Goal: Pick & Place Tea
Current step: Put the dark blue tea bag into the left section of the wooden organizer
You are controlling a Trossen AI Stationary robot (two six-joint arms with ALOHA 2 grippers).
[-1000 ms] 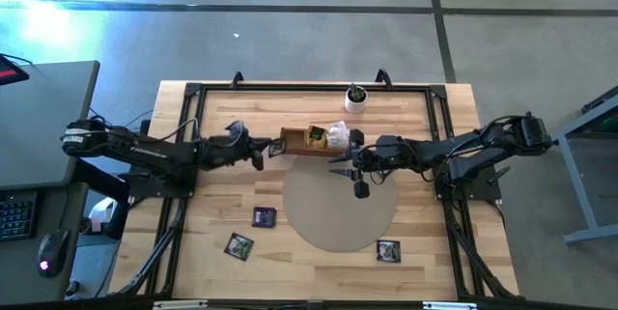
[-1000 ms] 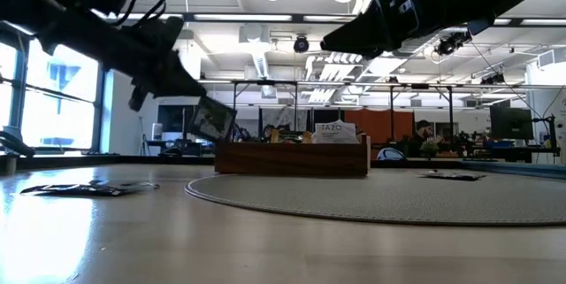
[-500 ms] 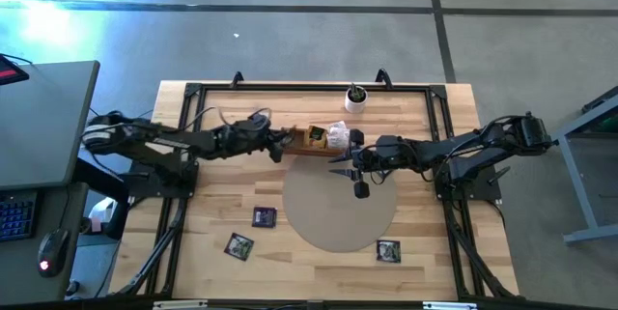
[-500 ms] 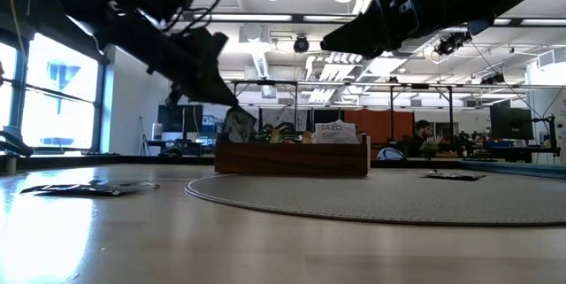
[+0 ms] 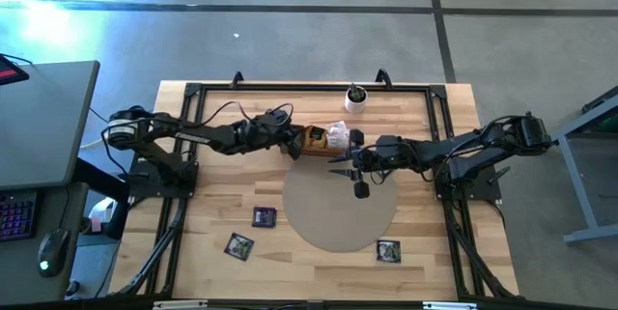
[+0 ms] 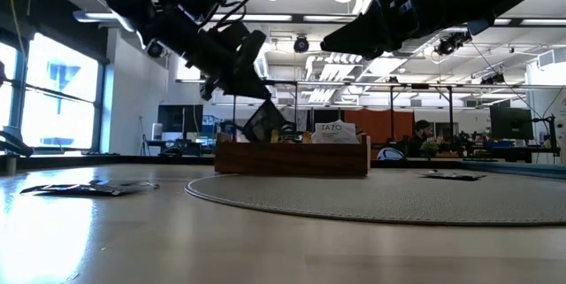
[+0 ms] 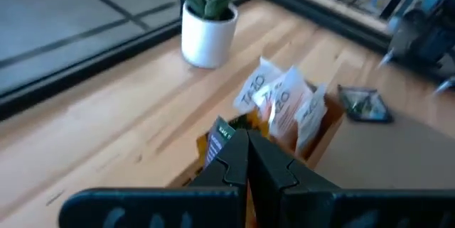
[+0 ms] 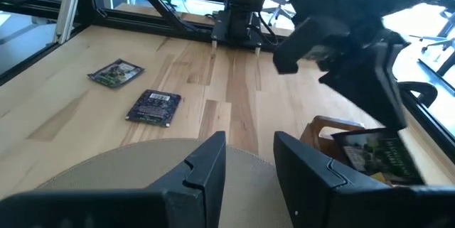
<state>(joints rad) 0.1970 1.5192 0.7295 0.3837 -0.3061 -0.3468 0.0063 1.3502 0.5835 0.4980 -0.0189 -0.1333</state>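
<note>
My left gripper is shut on a dark tea sachet with green print, right over the left end of the wooden box. Whitish and orange tea sachets stand upright in that box. My right gripper hovers open over the round grey mat, just right of the box, with nothing between its fingers. Three more dark sachets lie flat on the table near its front edge. My left gripper pinches the dark sachet's upper edge between its two fingers. The fingers come from the table's left, slanting downward. The sachet hangs tilted below them, its lower end dipping behind the box's near wall; whether it touches the box I cannot tell.
A small white cup with a plant stands at the table's far edge behind the box. A black frame runs along the far and side edges. Bare wood lies between the mat and the near sachets.
My left gripper has carried the dark sachet toward the table's right, from beside the box's left end to over it. It has risen a little and rolled, so the sachet now hangs more tilted. My right gripper has kept still.
</note>
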